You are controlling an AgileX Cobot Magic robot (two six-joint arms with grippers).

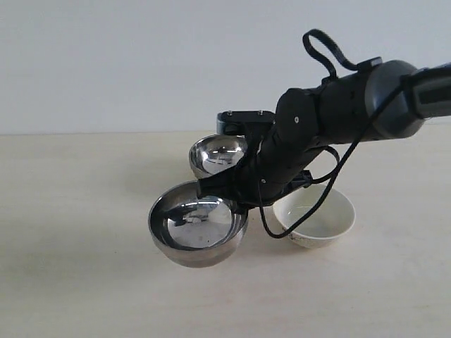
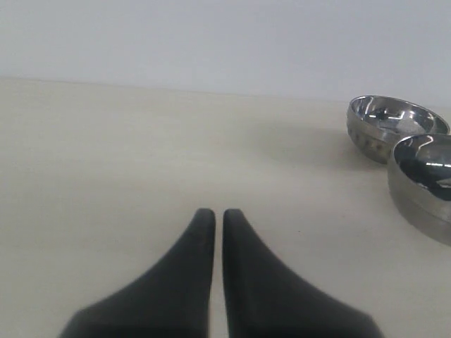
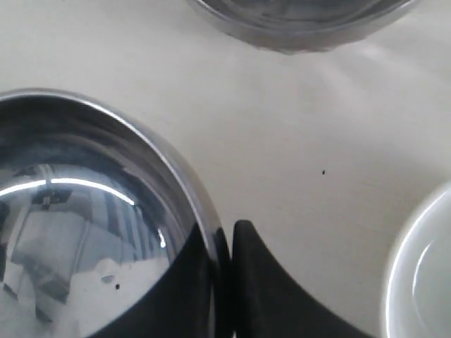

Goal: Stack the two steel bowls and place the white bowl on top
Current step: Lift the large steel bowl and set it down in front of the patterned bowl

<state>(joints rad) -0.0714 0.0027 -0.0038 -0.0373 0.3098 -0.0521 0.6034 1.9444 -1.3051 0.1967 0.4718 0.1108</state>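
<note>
The right gripper (image 3: 224,238) clamps the rim of the wide steel bowl (image 1: 197,224); the dimpled steel bowl (image 1: 217,155) lies just behind that bowl, the white bowl (image 1: 315,218) beside it; the left gripper (image 2: 213,215), fingers together on nothing, sits farther off.

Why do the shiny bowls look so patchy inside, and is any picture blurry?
Exterior view: the wide steel bowl and the small steel bowl mirror the room as bright and dark patches; shadows are faint. Right wrist view: very close, so the white bowl at the edge is blurred. Left wrist view: soft even light, the near black fingers slightly soft.
</note>
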